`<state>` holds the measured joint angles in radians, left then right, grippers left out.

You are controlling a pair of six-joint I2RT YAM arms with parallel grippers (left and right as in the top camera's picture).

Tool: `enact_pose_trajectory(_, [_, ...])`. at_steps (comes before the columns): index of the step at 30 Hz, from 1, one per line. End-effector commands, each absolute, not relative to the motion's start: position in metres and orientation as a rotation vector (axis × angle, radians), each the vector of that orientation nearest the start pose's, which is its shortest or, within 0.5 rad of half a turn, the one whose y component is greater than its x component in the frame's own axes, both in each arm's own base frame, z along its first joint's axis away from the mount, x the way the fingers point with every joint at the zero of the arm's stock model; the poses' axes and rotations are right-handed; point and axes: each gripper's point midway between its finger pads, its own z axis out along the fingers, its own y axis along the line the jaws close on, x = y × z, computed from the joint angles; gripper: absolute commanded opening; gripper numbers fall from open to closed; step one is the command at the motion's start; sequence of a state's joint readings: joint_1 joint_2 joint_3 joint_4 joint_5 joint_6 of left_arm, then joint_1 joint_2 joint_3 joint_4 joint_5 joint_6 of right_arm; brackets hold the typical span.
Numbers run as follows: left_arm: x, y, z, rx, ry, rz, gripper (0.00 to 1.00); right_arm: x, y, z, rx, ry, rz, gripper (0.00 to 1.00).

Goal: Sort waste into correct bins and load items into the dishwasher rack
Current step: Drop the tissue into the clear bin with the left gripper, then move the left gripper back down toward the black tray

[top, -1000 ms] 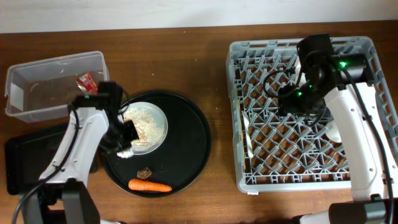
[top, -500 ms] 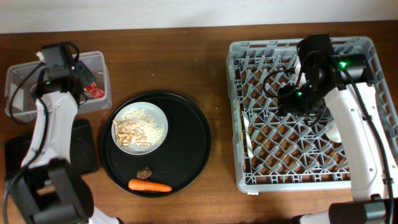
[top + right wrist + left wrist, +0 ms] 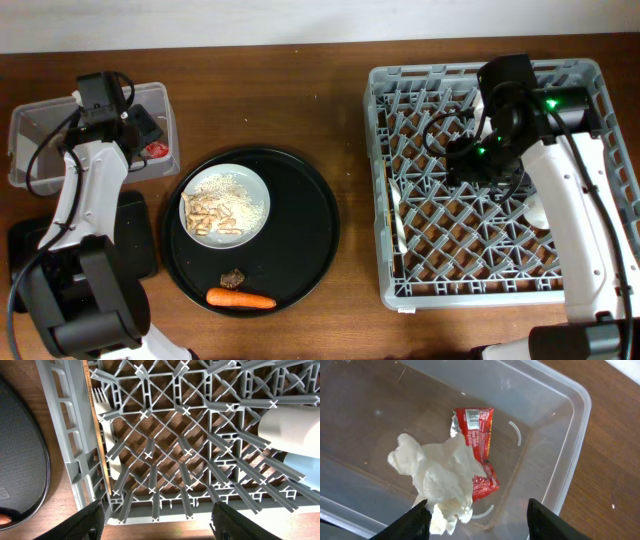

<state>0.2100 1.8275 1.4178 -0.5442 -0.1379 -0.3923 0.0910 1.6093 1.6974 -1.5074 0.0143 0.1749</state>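
Left arm has swung off the black round tray (image 3: 310,220) and is now over the clear plastic bin (image 3: 570,435) at far left. The white wad at its fingertips a second ago is off the tray. Left wrist view shows the crumpled white tissue (image 3: 437,477) lying inside the bin, partly on top of the red foil wrapper (image 3: 479,435).

Left gripper (image 3: 476,519): fingers spread wide, nothing between them, hanging just above the tissue. Reads as drop done, so the dry trash step looks complete.

Right gripper (image 3: 157,515): no change, parked over the grey dishwasher rack (image 3: 385,180), fingers wide apart, empty. White fork (image 3: 102,415) and white cup (image 3: 290,430) are already in the rack.

Still on the tray: orange carrot (image 3: 240,298), small brown lump (image 3: 233,277), and white plate (image 3: 266,205) with rice and scraps. Likely next is food waste, probably into the black container (image 3: 30,250), then the plate goes to the rack.
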Motion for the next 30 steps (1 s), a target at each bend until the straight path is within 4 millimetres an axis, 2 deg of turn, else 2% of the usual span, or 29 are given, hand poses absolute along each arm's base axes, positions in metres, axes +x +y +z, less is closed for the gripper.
enact_pose_trajectory(1, [0.462, 0.125, 0.126, -0.801, 2.400, 0.095, 0.61, 0.305, 0.023, 0.214, 0.130, 2.993, 0.004, 0.72])
enact_pose_trajectory(4, [0.454, 0.122, 0.116, -0.813, 2.452, 0.103, 0.62, 0.305, 0.023, 0.214, 0.130, 2.993, 0.004, 0.72])
enact_pose_trajectory(8, [0.426, 0.116, 0.101, -0.842, 2.578, 0.123, 0.62, 0.305, 0.023, 0.214, 0.130, 2.993, 0.004, 0.72])
enact_pose_trajectory(16, [0.402, 0.109, 0.092, -0.864, 2.683, 0.129, 0.60, 0.305, 0.023, 0.214, 0.130, 2.993, 0.004, 0.72])
enact_pose_trajectory(18, [0.399, 0.098, 0.091, -0.859, 2.715, 0.048, 0.61, 0.305, 0.023, 0.214, 0.130, 2.993, 0.005, 0.72])
enact_pose_trajectory(20, [0.391, 0.074, 0.092, -0.850, 2.773, -0.127, 0.64, 0.305, 0.023, 0.214, 0.129, 2.993, 0.004, 0.72])
enact_pose_trajectory(21, [0.381, 0.063, 0.092, -0.854, 2.820, -0.183, 0.66, 0.305, 0.023, 0.214, 0.130, 2.993, 0.004, 0.72])
enact_pose_trajectory(23, [0.366, 0.049, 0.089, -0.832, 2.901, -0.183, 0.69, 0.305, 0.023, 0.214, 0.130, 2.993, 0.005, 0.75])
enact_pose_trajectory(24, [0.355, 0.036, 0.088, -0.746, 2.977, -0.170, 0.70, 0.304, 0.023, 0.214, 0.129, 2.994, 0.010, 0.76])
enact_pose_trajectory(25, [0.350, 0.031, 0.087, -0.726, 3.005, -0.148, 0.70, 0.304, 0.023, 0.214, 0.129, 2.994, 0.009, 0.76])
enact_pose_trajectory(27, [0.346, 0.028, 0.086, -0.682, 3.030, -0.064, 0.72, 0.304, 0.023, 0.214, 0.129, 2.997, 0.009, 0.76])
enact_pose_trajectory(30, [0.346, 0.028, 0.086, -0.677, 3.028, -0.048, 0.73, 0.303, 0.023, 0.214, 0.129, 3.000, 0.008, 0.76])
